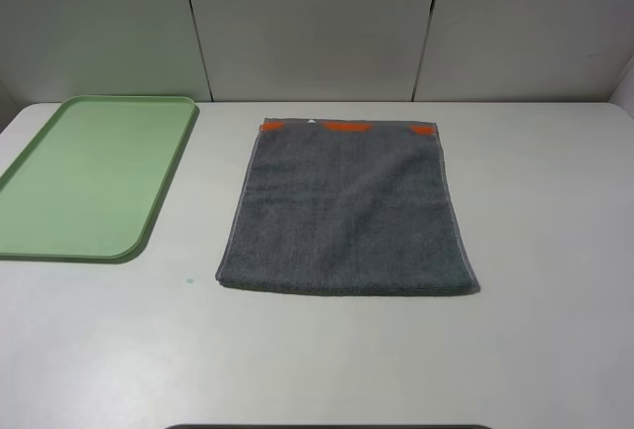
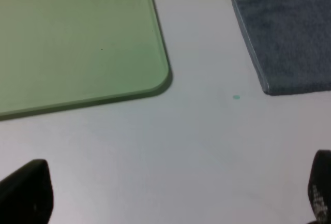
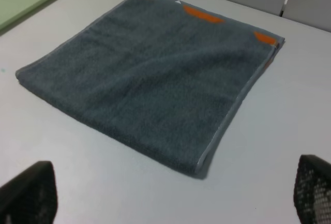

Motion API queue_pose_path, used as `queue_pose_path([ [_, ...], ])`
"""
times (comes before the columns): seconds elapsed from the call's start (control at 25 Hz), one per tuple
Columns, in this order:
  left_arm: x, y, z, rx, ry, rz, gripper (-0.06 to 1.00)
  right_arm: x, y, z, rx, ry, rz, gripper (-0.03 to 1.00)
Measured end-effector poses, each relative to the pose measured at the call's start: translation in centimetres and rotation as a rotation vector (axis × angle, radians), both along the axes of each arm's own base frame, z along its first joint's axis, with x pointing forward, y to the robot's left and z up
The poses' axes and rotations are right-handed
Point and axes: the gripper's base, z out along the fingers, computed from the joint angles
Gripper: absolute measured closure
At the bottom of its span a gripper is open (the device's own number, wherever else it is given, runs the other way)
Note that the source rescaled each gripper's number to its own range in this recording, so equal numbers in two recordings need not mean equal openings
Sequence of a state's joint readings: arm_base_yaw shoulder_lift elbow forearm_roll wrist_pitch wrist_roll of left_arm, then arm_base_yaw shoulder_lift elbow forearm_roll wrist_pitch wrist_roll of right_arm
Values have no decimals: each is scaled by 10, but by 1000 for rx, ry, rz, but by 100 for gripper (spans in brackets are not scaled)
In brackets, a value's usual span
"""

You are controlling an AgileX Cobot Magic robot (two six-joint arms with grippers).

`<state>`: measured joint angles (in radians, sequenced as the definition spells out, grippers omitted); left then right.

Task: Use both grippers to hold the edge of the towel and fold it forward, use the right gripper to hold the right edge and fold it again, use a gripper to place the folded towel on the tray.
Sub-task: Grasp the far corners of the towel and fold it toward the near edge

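Note:
A dark grey towel (image 1: 347, 211) lies flat on the white table, doubled over, with orange patches along its far edge. It also shows in the left wrist view (image 2: 289, 32) and the right wrist view (image 3: 155, 74). A light green tray (image 1: 89, 181) lies to its left, empty; it also shows in the left wrist view (image 2: 72, 38). Neither gripper shows in the exterior view. My left gripper (image 2: 170, 198) is open and empty over bare table, between tray and towel. My right gripper (image 3: 170, 198) is open and empty, near the towel's near right corner.
The white table (image 1: 555, 251) runs wide to the left, right and front of the towel. A grey panelled wall (image 1: 317, 23) stands behind the far edge. A small teal speck (image 2: 236, 97) marks the table near the towel's near left corner.

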<state>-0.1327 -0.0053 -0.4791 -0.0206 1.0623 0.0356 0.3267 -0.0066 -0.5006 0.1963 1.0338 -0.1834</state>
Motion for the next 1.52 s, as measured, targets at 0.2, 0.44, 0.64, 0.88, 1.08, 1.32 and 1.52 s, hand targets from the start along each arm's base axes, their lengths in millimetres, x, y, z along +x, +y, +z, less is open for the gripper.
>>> queue_pose_path([
  [0.2,0,0,0,0,0,0,-4,0,0,0,5,2,3,-3],
  [0.44,0,0,0,0,0,0,-4,0,1,0,9,3,6,-3],
  [0.64,0,0,0,0,0,0,-4,0,1,0,9,3,6,-3],
  [0.88,0,0,0,0,0,0,-4,0,1,0,10,3,7,-3],
  [1.08,0,0,0,0,0,0,-4,0,1,0,10,3,7,-3],
  [1.32,0,0,0,0,0,0,-4,0,1,0,10,3,7,-3],
  [1.52,0,-1,2,-1,38,-5,-4,0,1,0,35,18,-6,-3],
])
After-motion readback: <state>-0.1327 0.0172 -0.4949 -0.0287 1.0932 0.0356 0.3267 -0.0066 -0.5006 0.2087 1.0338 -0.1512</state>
